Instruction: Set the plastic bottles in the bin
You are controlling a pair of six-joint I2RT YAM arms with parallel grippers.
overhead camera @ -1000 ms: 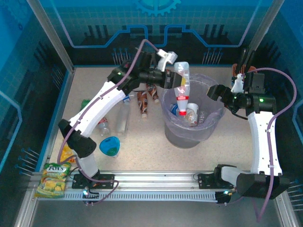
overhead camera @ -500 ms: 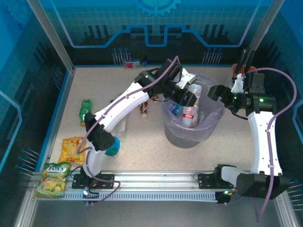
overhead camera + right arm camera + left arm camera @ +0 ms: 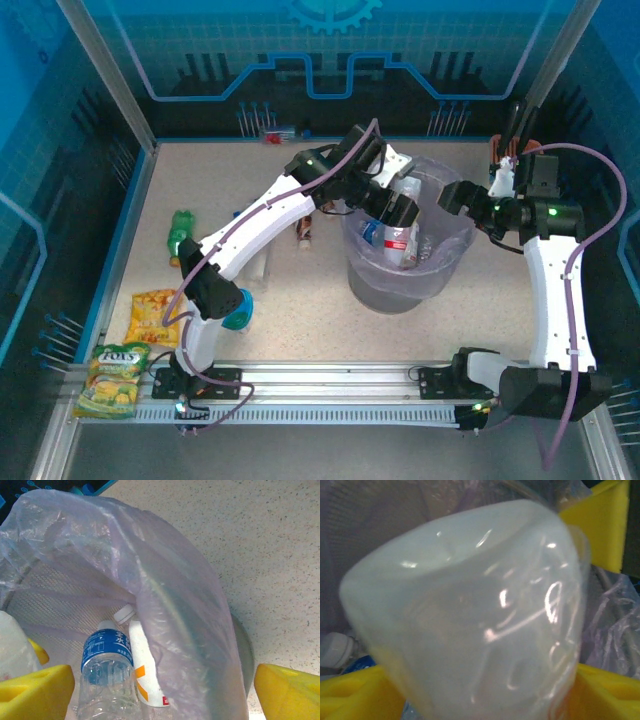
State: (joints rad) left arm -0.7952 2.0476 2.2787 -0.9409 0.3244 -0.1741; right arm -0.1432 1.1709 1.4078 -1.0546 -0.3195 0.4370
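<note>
The left gripper (image 3: 398,212) hangs inside the mouth of the bin (image 3: 392,290), a clear bottle (image 3: 470,610) between its yellow pads (image 3: 355,695); whether the claw grasps it or is free of it, I cannot tell. The right gripper (image 3: 160,685) stands released, jaws wide, just beside the rim. The risks as I judge them: the bottle may bounce off the blue-labelled bottle (image 3: 106,652) lying inside, or the lilac liner (image 3: 170,585) may snag a pad and drag the bin. A green bottle (image 3: 180,225) lies on the table
</note>
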